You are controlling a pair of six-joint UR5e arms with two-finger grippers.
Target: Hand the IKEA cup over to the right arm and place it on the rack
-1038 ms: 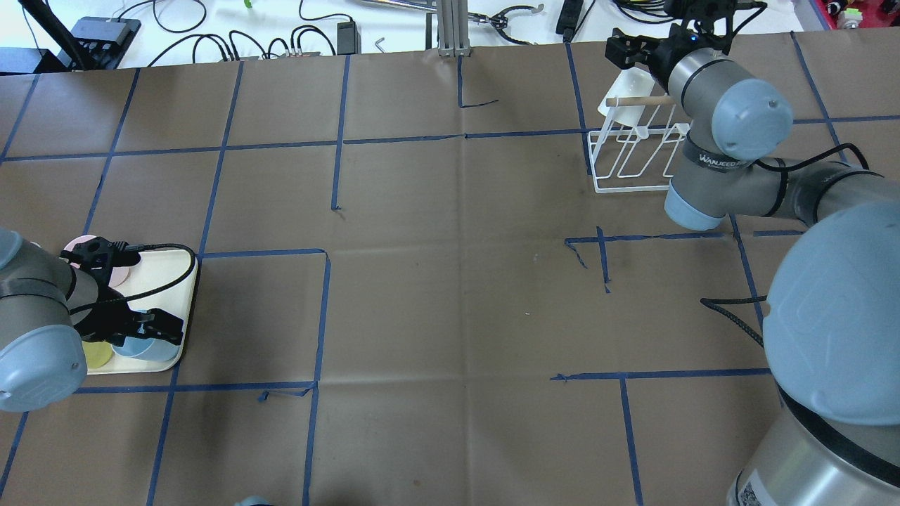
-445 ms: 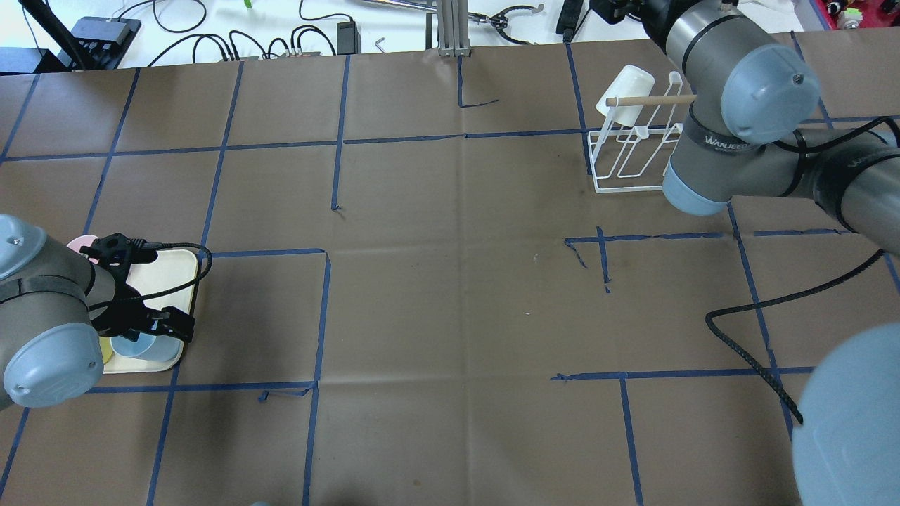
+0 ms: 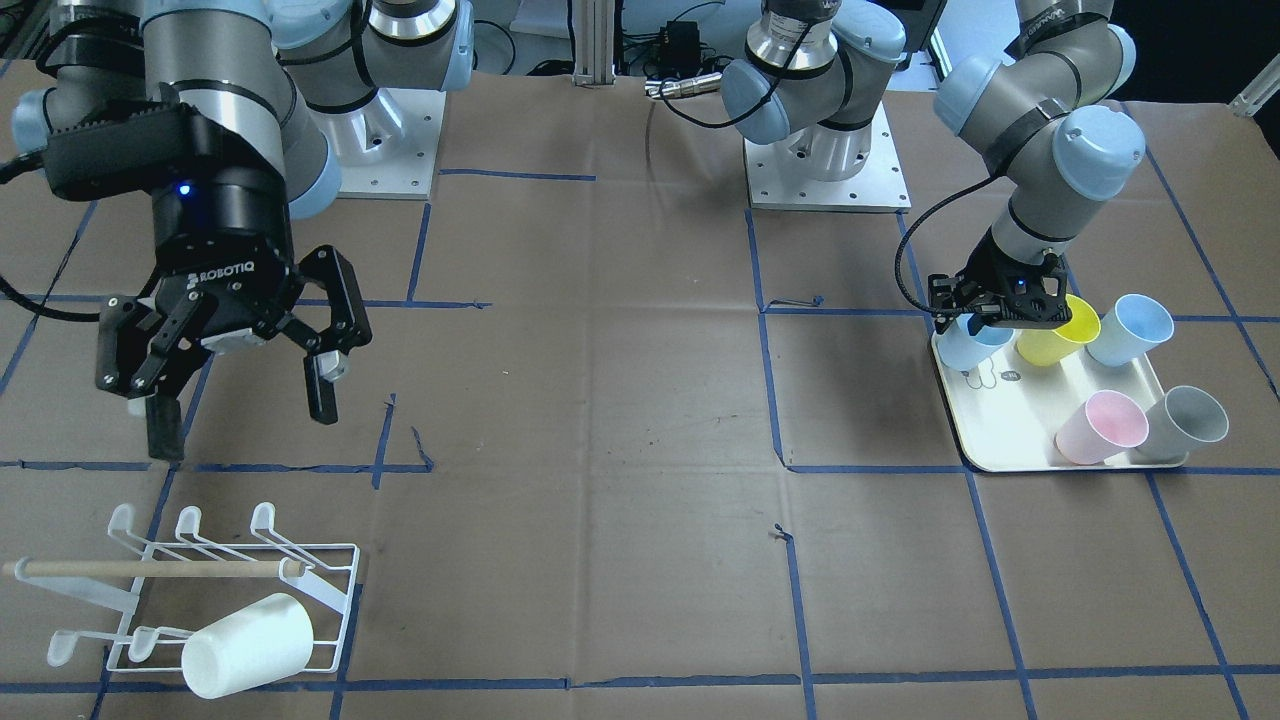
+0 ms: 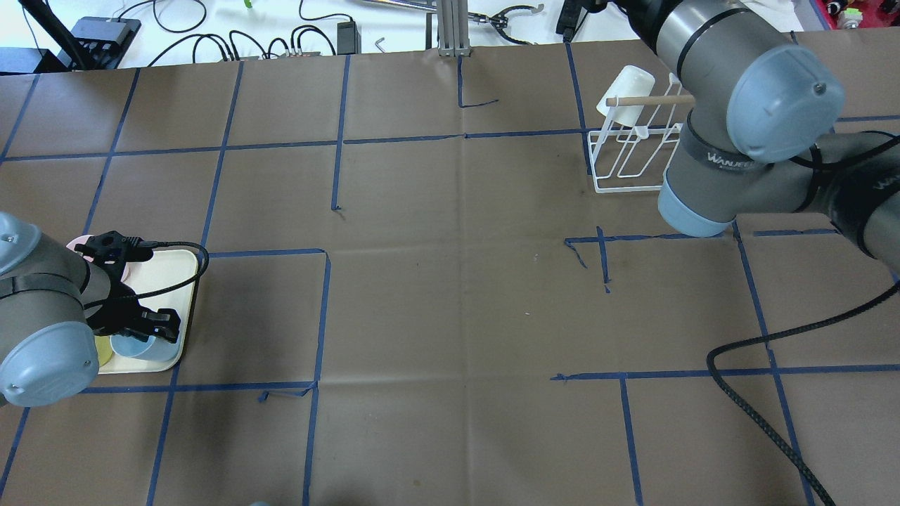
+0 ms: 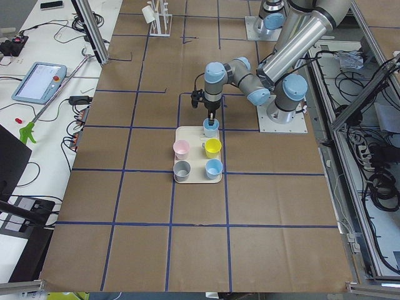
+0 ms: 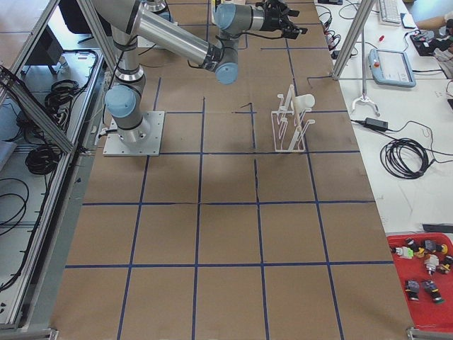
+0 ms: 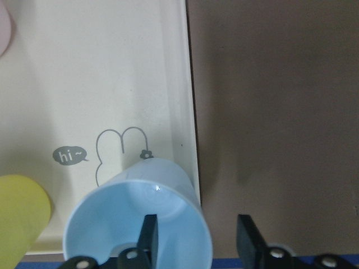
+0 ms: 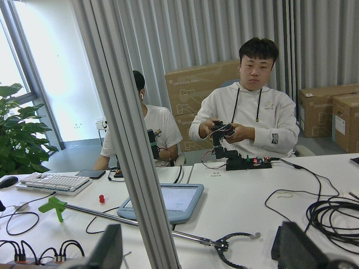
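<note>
Has the black two-finger left gripper [image 7: 197, 244] down at an upright light-blue plastic cup [image 7: 140, 207], fingers parted and straddling its wall: one finger inside the mouth, the other outside with a gap to the wall, so gripping nothing. Rests that cup on a cream rounded-corner plastic tray [image 7: 84, 84] printed with a bunny outline, the tray's edge running between the two fingers. Shows a yellow plastic cup [image 3: 1060, 335] just beside on the inner finger's side, then a second light-blue cup [image 3: 1130, 330], a pink cup [image 3: 1103, 428] and a grey cup [image 3: 1185, 415] farther from the fingers on the same tray. Carries the black Robotiq right gripper [image 3: 240, 420] raised over the brown paper-covered table [image 3: 600, 400], fingers spread wide, nothing between them. Shows the low white wire rack [image 3: 230, 548] with its pale wooden dowel [image 3: 150, 569] lower than those fingers and well apart from them, a white plastic cup [image 3: 248, 645] tilted on one of its pegs
</note>
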